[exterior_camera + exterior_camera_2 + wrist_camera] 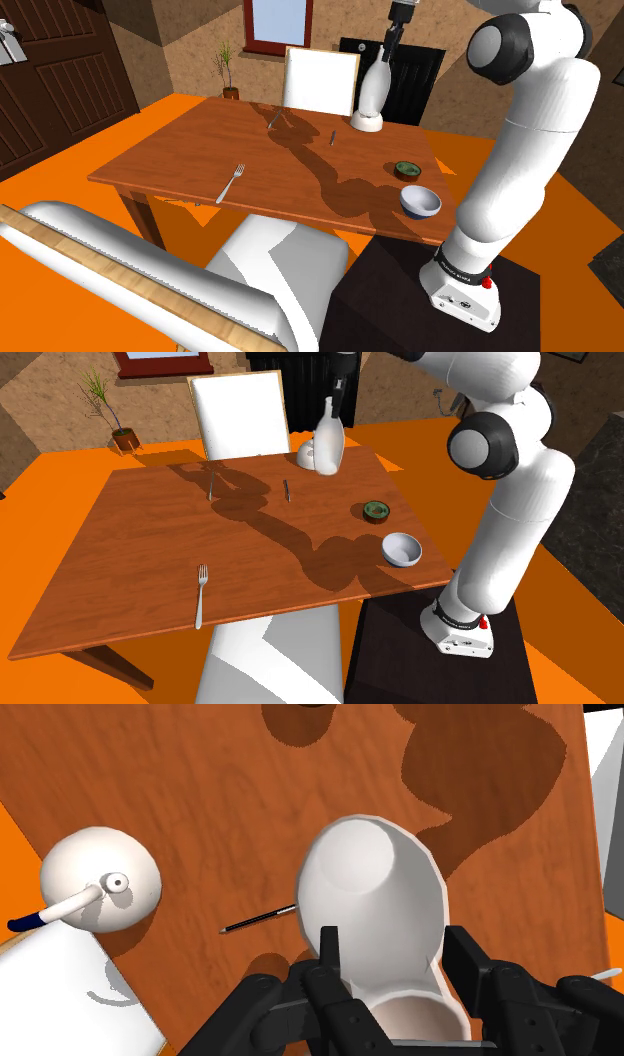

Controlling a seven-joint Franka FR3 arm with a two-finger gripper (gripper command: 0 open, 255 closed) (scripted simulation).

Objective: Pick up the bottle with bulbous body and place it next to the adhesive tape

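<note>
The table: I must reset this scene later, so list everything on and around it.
white bulbous bottle: 1, white, held above the table's far edge
white domed object with blue-tipped handle: 1, white, tabletop, beside the bottle
dark ring of adhesive tape: 1, dark, green centre, near the stand
round bowl: 1, white, beside the tape
metal fork: 1, silvery, table edge opposite the bottle
thin dark stick: 1, black, mid-table
small grey utensil: 1, grey, far side, kind unclear
brown wooden table: 1, brown, on orange floor
white chairs: 2, white, far side and near side
potted plant: 1, green, floor beyond the table
white Franka arm: 1, white, on its stand
black gripper: 1, black, shut on the bottle's neck
</note>
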